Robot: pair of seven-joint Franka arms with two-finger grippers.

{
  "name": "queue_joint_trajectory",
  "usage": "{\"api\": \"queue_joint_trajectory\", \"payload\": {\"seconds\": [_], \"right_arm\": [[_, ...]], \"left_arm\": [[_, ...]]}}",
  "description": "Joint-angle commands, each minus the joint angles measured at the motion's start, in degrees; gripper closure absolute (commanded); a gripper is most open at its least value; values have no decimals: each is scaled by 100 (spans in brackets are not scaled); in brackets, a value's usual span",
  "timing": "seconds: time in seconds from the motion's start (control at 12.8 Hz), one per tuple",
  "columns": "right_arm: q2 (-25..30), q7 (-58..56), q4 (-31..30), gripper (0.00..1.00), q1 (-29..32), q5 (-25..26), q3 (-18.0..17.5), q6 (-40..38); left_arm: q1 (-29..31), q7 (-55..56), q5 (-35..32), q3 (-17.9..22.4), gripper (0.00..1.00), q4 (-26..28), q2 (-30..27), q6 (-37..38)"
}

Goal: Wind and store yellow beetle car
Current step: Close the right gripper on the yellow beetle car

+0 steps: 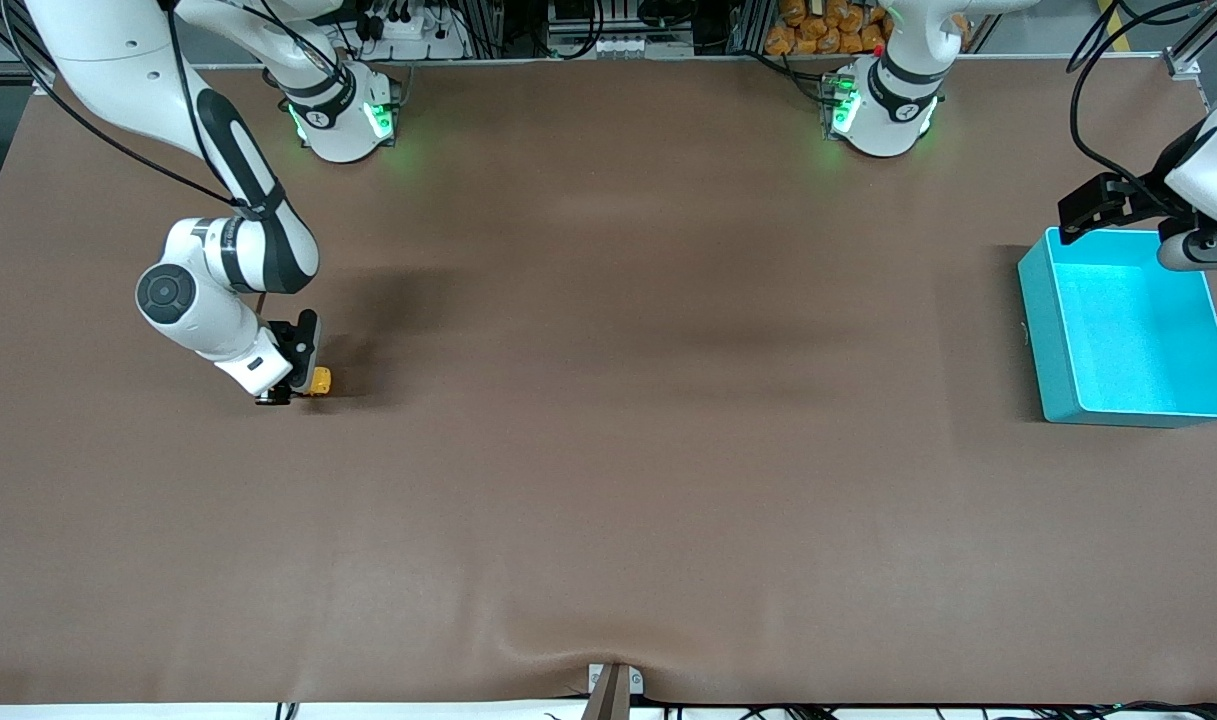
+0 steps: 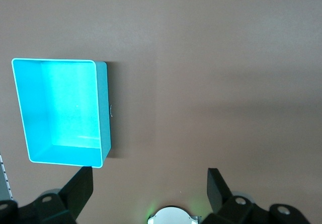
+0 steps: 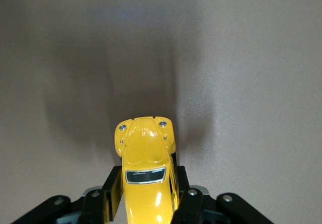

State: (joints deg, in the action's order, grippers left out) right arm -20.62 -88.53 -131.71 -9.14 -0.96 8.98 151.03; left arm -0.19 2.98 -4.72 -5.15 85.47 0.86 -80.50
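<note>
We saw a big brown table (image 1: 608, 450) with two white robot arms standing at one long edge.

The right gripper (image 1: 290, 392) was down low at the table, toward the right arm's end. It was pinching the little yellow toy car with the round beetle-shaped body (image 1: 317, 381). In the right wrist view the two black fingers (image 3: 113, 191) pressed on both sides of the yellow car (image 3: 145, 171), one finger on each side. The car's front, with its two small silver lights, poked out past the fingers. We could see its dark window too. We could not tell if the wheels touched the table or hung just above it. A soft dark shadow lay on the brown cloth next to the car.

The left gripper (image 1: 1118, 212) was up in the air, over the edge of the teal plastic bin with the open top (image 1: 1043, 330). The bin sat on the table toward the left arm's end, well apart from the car. In the left wrist view the left gripper's (image 2: 150, 183) two black fingers (image 2: 80, 186) were spread wide, with nothing between them. That view showed the bin (image 2: 103, 108) from above. Its inside looked bright and bare.

The left arm waited there.
</note>
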Motion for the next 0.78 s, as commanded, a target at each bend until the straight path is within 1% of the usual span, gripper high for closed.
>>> {"api": "queue_joint_trajectory", "payload": {"seconds": [0.0,0.23,0.7], "right_arm": [[-30,-68,-22,59,53,78,-10,58],[-118,-77,5,64,79,78,-10,67],[-127,-68,5,67,-26,61,-19,67]], "left_arm": [[2,27,-99,-39,0,-22,-7,-19],[11,27,-99,-39,0,-13,2,-19],[2,36,-108,-39,0,-13,2,-19]]}}
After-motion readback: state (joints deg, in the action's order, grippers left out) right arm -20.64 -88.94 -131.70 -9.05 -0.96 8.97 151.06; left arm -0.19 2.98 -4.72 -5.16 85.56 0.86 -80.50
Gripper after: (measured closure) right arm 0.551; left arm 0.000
